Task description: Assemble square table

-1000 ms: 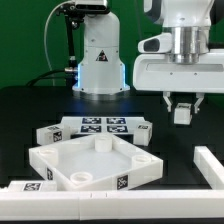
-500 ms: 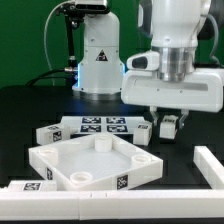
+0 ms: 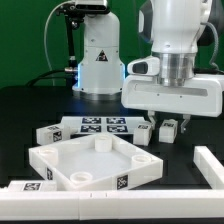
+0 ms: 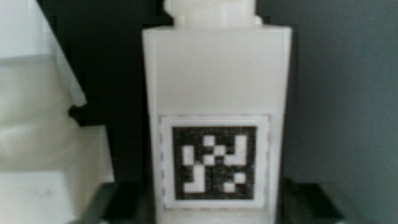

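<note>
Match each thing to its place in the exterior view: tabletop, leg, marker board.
Things:
1. tabletop
2. leg
3. marker board

Places:
A. lying flat just behind the tabletop
B. in the foreground, rim up
C. at the jaws, to the exterior view's right of the marker board

Pairs: 1-B, 2-C, 3-A

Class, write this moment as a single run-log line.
leg: tagged, between jaws, on exterior view's right of tabletop | jaws: open either side of leg | tabletop: visible sockets empty
</note>
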Controlling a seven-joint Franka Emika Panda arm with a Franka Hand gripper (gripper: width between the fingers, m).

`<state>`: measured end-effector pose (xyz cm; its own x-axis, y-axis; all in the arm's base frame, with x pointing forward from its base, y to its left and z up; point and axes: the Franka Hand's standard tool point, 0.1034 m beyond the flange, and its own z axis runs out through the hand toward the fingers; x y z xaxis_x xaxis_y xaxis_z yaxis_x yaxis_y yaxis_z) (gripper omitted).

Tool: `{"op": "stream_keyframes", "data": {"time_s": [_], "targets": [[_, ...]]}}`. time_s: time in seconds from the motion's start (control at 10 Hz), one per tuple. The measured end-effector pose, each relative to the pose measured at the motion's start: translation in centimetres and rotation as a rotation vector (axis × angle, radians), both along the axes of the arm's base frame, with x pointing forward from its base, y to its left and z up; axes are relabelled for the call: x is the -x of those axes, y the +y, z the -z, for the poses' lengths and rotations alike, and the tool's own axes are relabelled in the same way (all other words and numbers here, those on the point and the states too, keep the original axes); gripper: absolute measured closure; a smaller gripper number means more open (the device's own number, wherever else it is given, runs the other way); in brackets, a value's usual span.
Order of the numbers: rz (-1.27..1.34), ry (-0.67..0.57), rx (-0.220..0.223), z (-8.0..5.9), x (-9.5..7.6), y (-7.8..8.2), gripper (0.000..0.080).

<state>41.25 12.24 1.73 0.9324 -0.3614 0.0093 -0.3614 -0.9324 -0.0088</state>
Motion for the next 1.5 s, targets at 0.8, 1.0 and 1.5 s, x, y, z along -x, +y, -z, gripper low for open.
{"op": "stream_keyframes", "data": {"time_s": [0.8, 1.0, 1.5], "targets": [[-0.136, 0.02, -0.077, -8.1, -7.3, -5.8, 0.015], [-0.142, 0.026, -0.075, -7.7, -6.8, -5.5, 0.015], [-0.405, 0.024, -0.057, -8.1, -10.7, -11.3, 0.015]]}}
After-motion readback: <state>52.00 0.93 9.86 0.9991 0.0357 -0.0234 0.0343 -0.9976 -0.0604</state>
